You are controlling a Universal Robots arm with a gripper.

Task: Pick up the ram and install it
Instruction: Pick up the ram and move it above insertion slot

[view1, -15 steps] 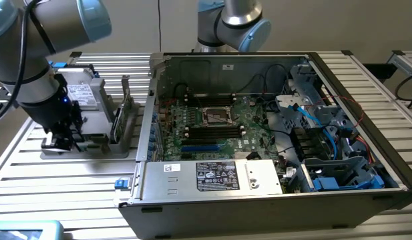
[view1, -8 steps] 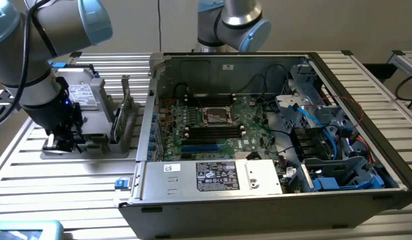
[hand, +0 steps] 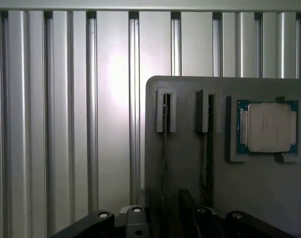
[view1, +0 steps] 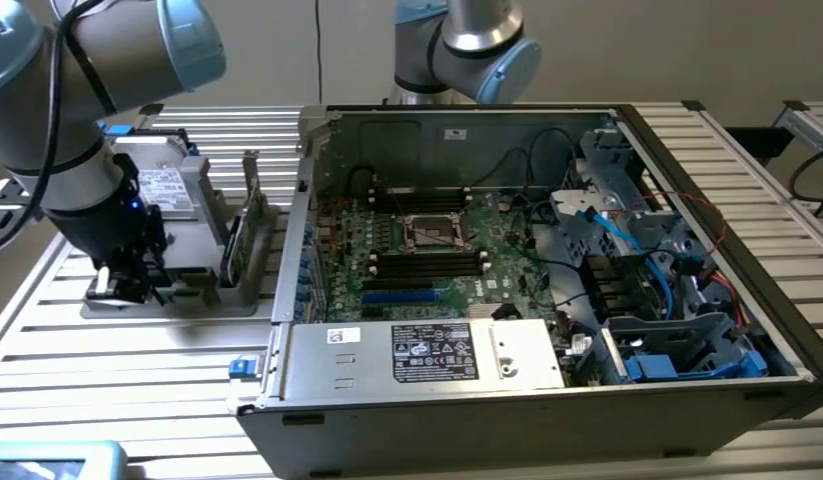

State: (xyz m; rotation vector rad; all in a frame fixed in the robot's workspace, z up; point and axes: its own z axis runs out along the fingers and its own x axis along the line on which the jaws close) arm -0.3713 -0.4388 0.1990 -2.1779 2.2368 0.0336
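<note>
In the exterior view, our gripper hangs low over the near end of the grey holder on the bench. The ram stands on edge in it.

In the wrist view, the jaws gape wide and empty astride the ram, in the slot farther from the processor. We judge the reach goes best centred and square, clear of the second stick.

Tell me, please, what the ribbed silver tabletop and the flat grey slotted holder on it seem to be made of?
Ribbed silver tabletop: probably bare aluminium, satin finish; straight grooves and bright glare patch. Flat grey slotted holder: likely matte plastic or painted metal; even dull grey, no glare.
</note>
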